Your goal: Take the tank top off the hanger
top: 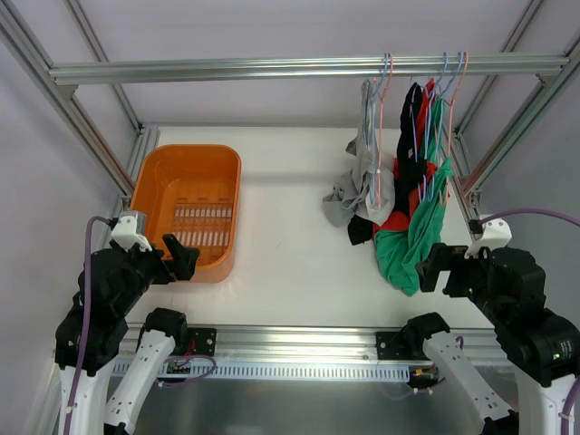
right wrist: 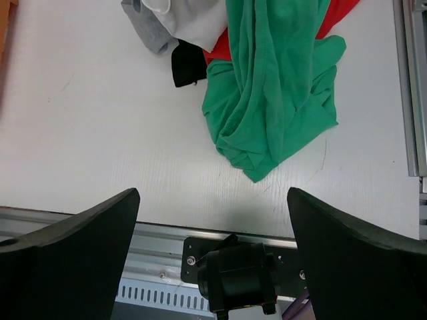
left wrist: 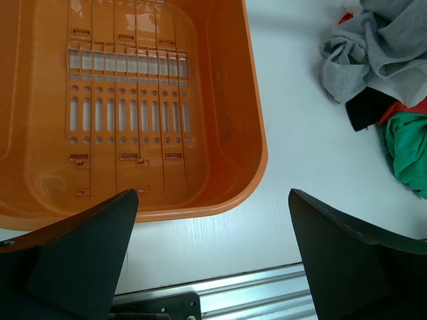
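My left claw [left wrist: 210, 200] and right claw [right wrist: 212, 197] both gape, holding nothing. One orange basket [top: 145, 195]. Perhaps four tank tops [top: 412, 240] hang on hangers [top: 388, 72] from one rail [top: 272, 68] at right, hems pooled on the table [top: 290, 227].

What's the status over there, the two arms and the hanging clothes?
Left gripper open, beside orange basket. Right gripper open, short of green garment. Clothes on hangers, none removed; garments bunched together.

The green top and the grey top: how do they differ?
The green top hangs at the right end of the row, the grey top at the left. Green's heap reaches nearer the table's front edge than grey's. Both hang from the rail, lower ends bunched on the table.
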